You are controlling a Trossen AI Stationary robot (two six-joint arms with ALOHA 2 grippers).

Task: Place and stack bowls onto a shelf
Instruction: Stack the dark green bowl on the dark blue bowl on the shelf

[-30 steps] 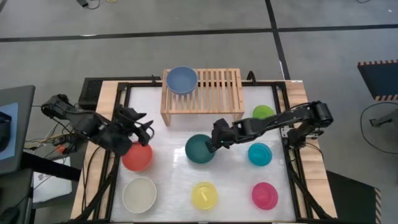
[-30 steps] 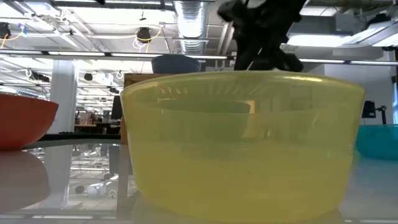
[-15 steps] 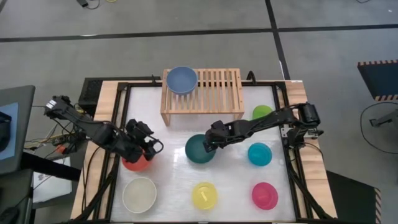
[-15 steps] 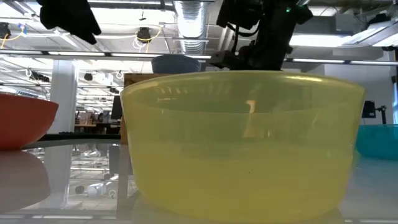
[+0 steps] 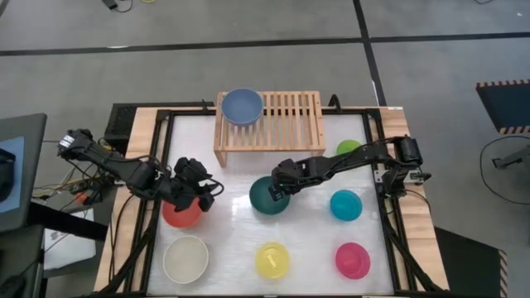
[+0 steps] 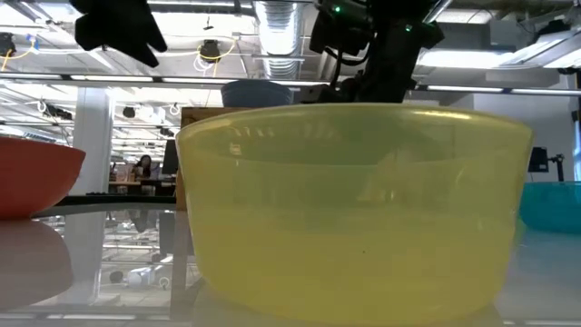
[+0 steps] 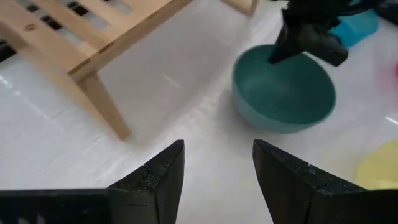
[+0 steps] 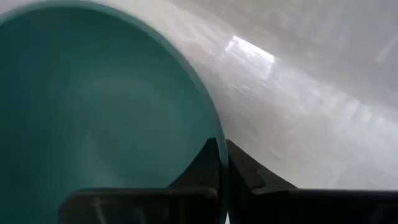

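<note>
The right gripper pinches the rim of the dark teal bowl mid-table, jaws pressed together on it. The left gripper hovers spread over the red bowl near the table's left edge. Only the slate blue bowl sits on the shelf, at its left end; by my judgement seven remain.

Eight bowls, one wooden shelf, two robot arms
</note>
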